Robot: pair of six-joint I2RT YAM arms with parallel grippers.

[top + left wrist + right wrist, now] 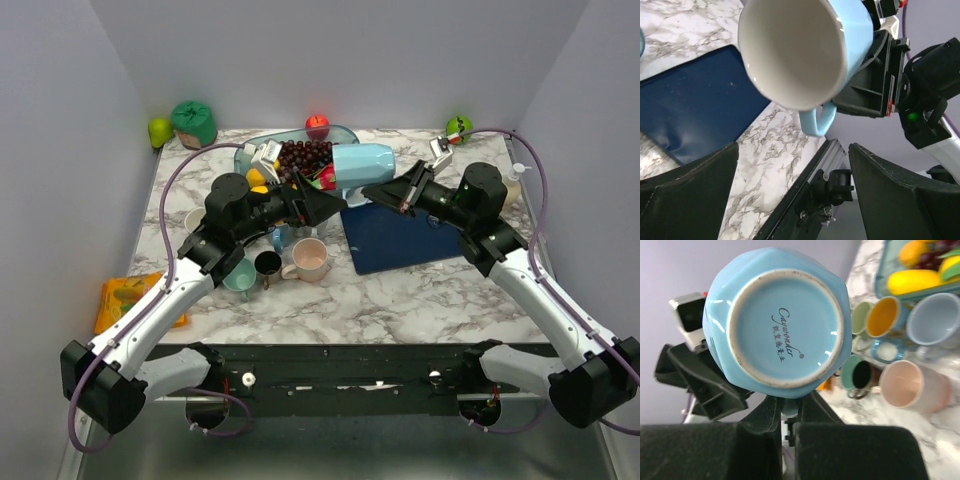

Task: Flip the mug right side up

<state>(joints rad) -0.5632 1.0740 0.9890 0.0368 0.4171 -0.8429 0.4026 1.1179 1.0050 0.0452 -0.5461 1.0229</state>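
A light blue mug (362, 162) hangs in the air above the back of the table, lying on its side with its mouth turned left. My right gripper (377, 192) is shut on the mug's handle. The right wrist view shows the mug's stamped base (785, 320), with the handle pinched between the right gripper (789, 407) fingers below it. My left gripper (325, 205) is wide open, just left of the mug and apart from it. Seen from the left wrist, the mug's white inside (792, 50) and its handle (817, 120) sit beyond the open left gripper (792, 195).
A dark blue mat (400, 240) lies under the mug. A pink mug (310, 260), a dark cup (267, 263) and a teal cup (240, 278) stand left of it. A tray (345, 132) holds grapes (303, 155) at the back. An orange packet (125, 300) lies at the left edge.
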